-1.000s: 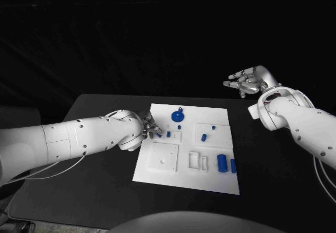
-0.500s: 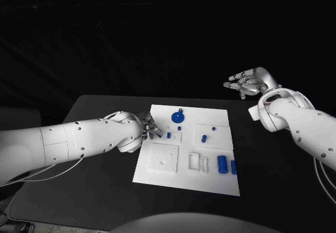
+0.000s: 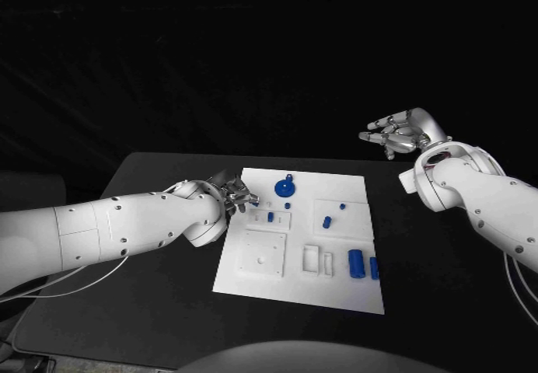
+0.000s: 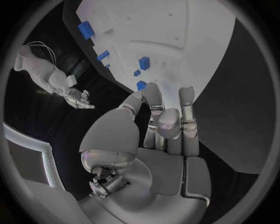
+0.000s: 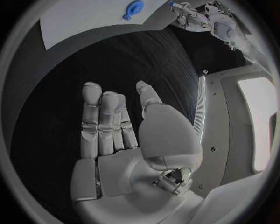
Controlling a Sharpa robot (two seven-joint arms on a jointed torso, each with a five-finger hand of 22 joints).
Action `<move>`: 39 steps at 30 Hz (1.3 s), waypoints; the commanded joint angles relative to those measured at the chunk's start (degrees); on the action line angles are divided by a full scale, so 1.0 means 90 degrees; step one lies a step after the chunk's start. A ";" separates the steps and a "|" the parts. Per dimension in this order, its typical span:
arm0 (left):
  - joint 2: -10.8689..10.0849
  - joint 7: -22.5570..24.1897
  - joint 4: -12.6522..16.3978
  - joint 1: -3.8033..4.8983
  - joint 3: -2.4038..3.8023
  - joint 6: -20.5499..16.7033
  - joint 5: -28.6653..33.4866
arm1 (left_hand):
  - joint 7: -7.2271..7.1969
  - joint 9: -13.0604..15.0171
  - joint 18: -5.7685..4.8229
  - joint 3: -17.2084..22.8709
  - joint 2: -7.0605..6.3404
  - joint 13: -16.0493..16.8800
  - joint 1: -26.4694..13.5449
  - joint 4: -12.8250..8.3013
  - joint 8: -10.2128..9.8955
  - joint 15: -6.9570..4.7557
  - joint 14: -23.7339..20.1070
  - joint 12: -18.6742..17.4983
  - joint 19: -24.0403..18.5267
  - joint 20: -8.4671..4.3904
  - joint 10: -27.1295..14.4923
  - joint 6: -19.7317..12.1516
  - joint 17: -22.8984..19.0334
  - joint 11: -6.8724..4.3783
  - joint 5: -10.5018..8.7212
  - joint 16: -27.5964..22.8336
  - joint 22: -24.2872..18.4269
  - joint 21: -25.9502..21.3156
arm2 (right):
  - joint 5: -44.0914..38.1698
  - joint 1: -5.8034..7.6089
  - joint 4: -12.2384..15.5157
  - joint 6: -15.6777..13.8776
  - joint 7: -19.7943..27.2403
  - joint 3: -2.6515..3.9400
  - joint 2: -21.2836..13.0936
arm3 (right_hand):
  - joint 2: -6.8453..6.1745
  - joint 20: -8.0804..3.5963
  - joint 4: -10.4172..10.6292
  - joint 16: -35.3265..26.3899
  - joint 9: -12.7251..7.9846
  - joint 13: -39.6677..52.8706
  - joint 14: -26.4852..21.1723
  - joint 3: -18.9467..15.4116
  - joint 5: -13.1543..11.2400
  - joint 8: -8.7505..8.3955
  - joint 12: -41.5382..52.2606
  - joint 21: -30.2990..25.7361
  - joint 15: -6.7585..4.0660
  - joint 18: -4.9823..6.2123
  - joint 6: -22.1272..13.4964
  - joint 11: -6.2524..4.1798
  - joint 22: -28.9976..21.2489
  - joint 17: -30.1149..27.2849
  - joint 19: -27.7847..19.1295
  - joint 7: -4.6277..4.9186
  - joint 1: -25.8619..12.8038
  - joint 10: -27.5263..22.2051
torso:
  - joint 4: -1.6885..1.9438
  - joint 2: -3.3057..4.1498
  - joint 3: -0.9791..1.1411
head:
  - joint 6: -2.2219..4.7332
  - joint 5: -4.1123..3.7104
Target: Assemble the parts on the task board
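Task board (image 3: 337, 194): white plate laid flat on the black table (image 3: 157, 179), reaching from just beside the left hand toward the side of the right arm.

Left hand (image 3: 232, 193): positioned at the far part of the left edge of the board, fingers (image 4: 188, 100) drawn close together and pointed over the plate. A small blue part is held at the fingertips; in the left wrist view the fingertips are seen close above small blue parts. The hand is clenched.

Right hand (image 3: 398, 130): raised well apart from the board, beyond its far corner, over dark background. Fingers (image 5: 93, 112) are extended and slightly parted, thumb apart; nothing is grasped.

Parts, blue:
- round disc piece (image 3: 284, 186), set on the board just beyond the left hand's fingertips; also seen in the right wrist view (image 5: 133, 8).
- small peg (image 3: 287, 205), near the disc, on the side away from the left hand.
- small block (image 3: 326, 221), further from the left hand, toward the board's middle.
- cylinder (image 3: 355, 262) and bar (image 3: 373, 267), side by side, well apart from both hands, on the board's near end.
- small pieces (image 4: 143, 63), close ahead of the left fingertips in the left wrist view.
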 commanded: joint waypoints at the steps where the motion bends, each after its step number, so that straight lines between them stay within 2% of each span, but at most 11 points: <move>1: 0.0020 0.0151 0.0014 -0.0028 0.0001 -0.0444 0.0210 | -0.0709 0.0016 0.0125 -0.0006 0.0024 -0.0010 0.0064 0.0028 0.0029 -0.0025 -0.0017 0.0010 0.0002 0.0036 0.0196 0.0985 -0.0004 -0.0134 0.0040 0.0007 0.0054 -0.0010 | -0.0002 -0.0005 0.0007 0.0054 0.0058 0.0003 -0.0003 | -0.0009 0.0002 0.0007 0.0033 -0.0008 -0.0007 -0.0007 0.0012 0.0030 -0.0022 0.0024 0.0005 -0.0019 0.0072 0.0024 -0.0023 0.0275 -0.0007 0.0123 -0.0005 -0.0044 -0.0002 | -0.0007 0.0006 -0.0002 | -0.0008 0.0016; 22: 0.0128 -0.0138 -0.0126 -0.0216 -0.0003 -0.0391 0.0141 | -0.0708 0.0007 0.0162 0.0018 0.0018 -0.0016 0.0090 0.0066 0.0061 -0.0019 -0.0016 0.0012 0.0002 0.0069 0.0197 0.0965 -0.0011 -0.0134 0.0032 0.0008 0.0064 -0.0005 | -0.0002 -0.0006 0.0010 0.0058 0.0056 0.0003 0.0002 | -0.0009 0.0002 0.0007 0.0033 -0.0008 -0.0007 -0.0007 0.0012 0.0030 -0.0022 0.0024 0.0005 -0.0019 0.0072 0.0024 -0.0023 0.0275 -0.0007 0.0123 -0.0005 -0.0044 -0.0002 | -0.0004 0.0007 0.0000 | -0.0033 0.0011; 39: 0.0159 -0.0300 -0.0088 -0.0260 -0.0006 -0.0125 -0.0030 | -0.0710 0.0019 0.0161 0.0027 0.0009 -0.0013 0.0096 0.0063 0.0089 -0.0016 -0.0011 0.0034 0.0004 0.0067 0.0195 0.0956 0.0024 -0.0136 0.0047 0.0036 0.0069 0.0004 | -0.0001 -0.0006 0.0009 0.0067 0.0056 0.0003 0.0008 | -0.0009 0.0002 0.0007 0.0033 -0.0008 -0.0007 -0.0007 0.0012 0.0030 -0.0022 0.0024 0.0005 -0.0019 0.0072 0.0024 -0.0023 0.0275 -0.0007 0.0123 -0.0005 -0.0044 -0.0002 | -0.0007 0.0004 -0.0001 | -0.0045 0.0021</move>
